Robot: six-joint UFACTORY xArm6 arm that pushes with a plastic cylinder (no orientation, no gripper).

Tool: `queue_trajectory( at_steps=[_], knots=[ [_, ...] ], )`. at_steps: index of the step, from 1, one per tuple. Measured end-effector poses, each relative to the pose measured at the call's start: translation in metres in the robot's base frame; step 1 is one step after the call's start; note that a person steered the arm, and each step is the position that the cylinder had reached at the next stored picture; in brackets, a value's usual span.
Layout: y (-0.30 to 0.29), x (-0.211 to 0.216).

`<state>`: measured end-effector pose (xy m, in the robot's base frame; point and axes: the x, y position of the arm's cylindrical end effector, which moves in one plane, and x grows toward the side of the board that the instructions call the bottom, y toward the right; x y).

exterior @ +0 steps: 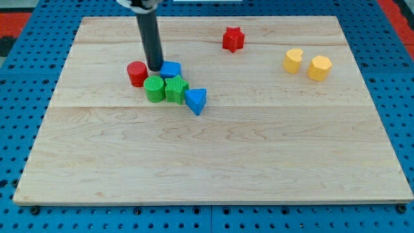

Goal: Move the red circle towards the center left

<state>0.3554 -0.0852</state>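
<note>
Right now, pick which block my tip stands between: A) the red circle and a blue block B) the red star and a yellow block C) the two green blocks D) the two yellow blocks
A: my tip stands between the red circle and the blue block.

Pale grained wooden board [213,155], ribbed green blocks [165,89]
</note>
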Motion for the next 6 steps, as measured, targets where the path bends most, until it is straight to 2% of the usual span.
queue_trajectory(
  at_steps=[1,3,5,6],
  knots=[
    [0.031,-0.001],
    [-0.019,-0.004],
    [-0.093,0.045],
    [-0.093,0.114]
  ],
)
